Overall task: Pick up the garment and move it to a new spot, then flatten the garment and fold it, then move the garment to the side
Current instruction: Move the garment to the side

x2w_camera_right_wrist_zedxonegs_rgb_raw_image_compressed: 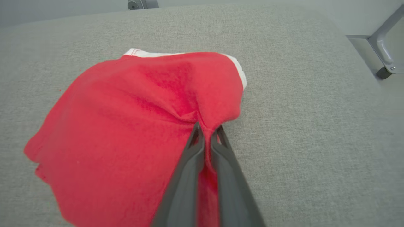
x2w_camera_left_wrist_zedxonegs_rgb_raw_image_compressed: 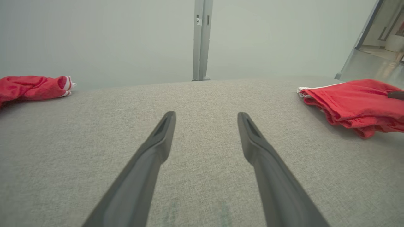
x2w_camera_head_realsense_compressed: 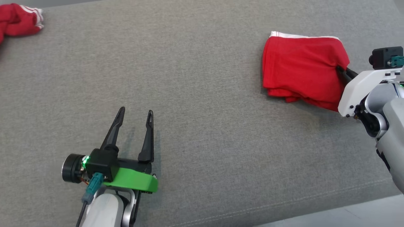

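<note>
A folded red garment point(x2w_camera_head_realsense_compressed: 301, 67) with a white trim lies on the grey fabric surface point(x2w_camera_head_realsense_compressed: 202, 94) at the right. My right gripper point(x2w_camera_head_realsense_compressed: 341, 70) is shut on the garment's right edge, and the cloth bunches between its fingers point(x2w_camera_right_wrist_zedxonegs_rgb_raw_image_compressed: 206, 132). The same garment point(x2w_camera_left_wrist_zedxonegs_rgb_raw_image_compressed: 356, 101) lies at the right in the left wrist view. Far from it, near the front left of the surface, my left gripper point(x2w_camera_head_realsense_compressed: 135, 111) stands open with nothing between its fingers point(x2w_camera_left_wrist_zedxonegs_rgb_raw_image_compressed: 205, 116).
A second red cloth with white stripes point(x2w_camera_head_realsense_compressed: 19, 20) lies crumpled at the far left corner, also seen as a red bundle point(x2w_camera_left_wrist_zedxonegs_rgb_raw_image_compressed: 34, 86) from the left wrist. The surface's front edge point(x2w_camera_head_realsense_compressed: 315, 205) runs at the lower right. A metal frame leg point(x2w_camera_right_wrist_zedxonegs_rgb_raw_image_compressed: 383, 53) stands beyond the right side.
</note>
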`<state>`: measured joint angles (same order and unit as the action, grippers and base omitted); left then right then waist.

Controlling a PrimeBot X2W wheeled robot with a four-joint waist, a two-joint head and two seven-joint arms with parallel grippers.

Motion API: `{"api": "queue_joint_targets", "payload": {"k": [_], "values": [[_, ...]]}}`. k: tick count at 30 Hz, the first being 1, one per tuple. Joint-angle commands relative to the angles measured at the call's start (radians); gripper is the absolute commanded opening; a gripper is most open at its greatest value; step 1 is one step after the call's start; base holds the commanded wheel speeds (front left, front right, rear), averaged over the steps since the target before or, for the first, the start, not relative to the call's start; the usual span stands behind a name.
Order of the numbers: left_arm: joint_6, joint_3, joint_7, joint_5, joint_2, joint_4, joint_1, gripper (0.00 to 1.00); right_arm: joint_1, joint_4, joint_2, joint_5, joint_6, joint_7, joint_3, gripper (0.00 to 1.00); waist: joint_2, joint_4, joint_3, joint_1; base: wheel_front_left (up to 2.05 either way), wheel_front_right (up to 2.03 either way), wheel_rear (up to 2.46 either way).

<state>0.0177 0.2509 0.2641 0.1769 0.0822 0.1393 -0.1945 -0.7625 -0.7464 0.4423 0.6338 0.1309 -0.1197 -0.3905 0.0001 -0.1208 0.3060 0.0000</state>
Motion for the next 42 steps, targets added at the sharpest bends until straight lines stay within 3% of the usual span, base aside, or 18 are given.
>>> {"api": "queue_joint_targets", "payload": {"k": [1,10,16,26,35,36,37,38,39,42], "values": [[0.001,-0.001,0.0,-0.007,0.011,0.001,-0.018,1.0,-0.018,-0.002,-0.005,0.007,0.0,0.008,-0.002,0.0,-0.0001,-0.095,0.084,0.0,0.0,0.0,0.0],[0.006,0.018,-0.019,-0.029,0.035,-0.024,-0.061,1.0,-0.13,-0.099,-0.007,-0.019,-0.001,0.071,-0.027,0.0,-0.0001,-0.1,0.154,0.0,0.0,0.0,0.0],[-0.004,0.025,-0.023,-0.029,0.038,-0.065,-0.069,1.0,-0.23,-0.179,0.043,-0.06,-0.001,0.102,-0.015,0.0,-0.0001,-0.038,0.197,0.0,0.0,0.0,0.0],[-0.011,0.051,-0.026,-0.037,0.035,-0.137,-0.072,1.0,-0.399,-0.315,0.181,-0.2,-0.001,0.132,0.005,0.0,-0.0001,0.058,0.267,0.0,0.0,0.0,0.0],[-0.018,0.064,-0.03,-0.039,0.041,-0.151,-0.065,1.0,-0.479,-0.447,0.202,-0.332,-0.001,0.217,0.043,0.0,-0.0001,0.088,0.292,0.0,0.0,0.0,0.0],[-0.02,0.065,-0.03,-0.039,0.041,-0.152,-0.065,1.0,-0.482,-0.462,0.205,-0.351,-0.001,0.236,0.049,0.08,-0.0001,0.087,0.292,0.0,0.0,0.0,0.0],[-0.021,0.067,-0.031,-0.039,0.041,-0.153,-0.064,1.0,-0.486,-0.476,0.207,-0.368,-0.001,0.253,0.058,0.25,-0.0001,0.087,0.292,0.0,0.0,0.0,0.0],[-0.023,0.07,-0.032,-0.039,0.04,-0.155,-0.062,1.0,-0.487,-0.488,0.204,-0.382,-0.001,0.266,0.069,0.79,-0.0001,0.085,0.29,0.0,0.0,0.0,0.0],[-0.024,0.072,-0.033,-0.04,0.041,-0.155,-0.06,1.0,-0.485,-0.499,0.197,-0.393,-0.001,0.276,0.078,1.0,-0.0001,0.082,0.287,0.0,0.0,0.0,0.0],[-0.022,0.077,-0.036,-0.036,0.044,-0.153,-0.053,1.0,-0.474,-0.521,0.186,-0.425,-0.001,0.291,0.112,1.0,-0.0001,0.072,0.277,0.0,0.0,0.0,0.0]]}}
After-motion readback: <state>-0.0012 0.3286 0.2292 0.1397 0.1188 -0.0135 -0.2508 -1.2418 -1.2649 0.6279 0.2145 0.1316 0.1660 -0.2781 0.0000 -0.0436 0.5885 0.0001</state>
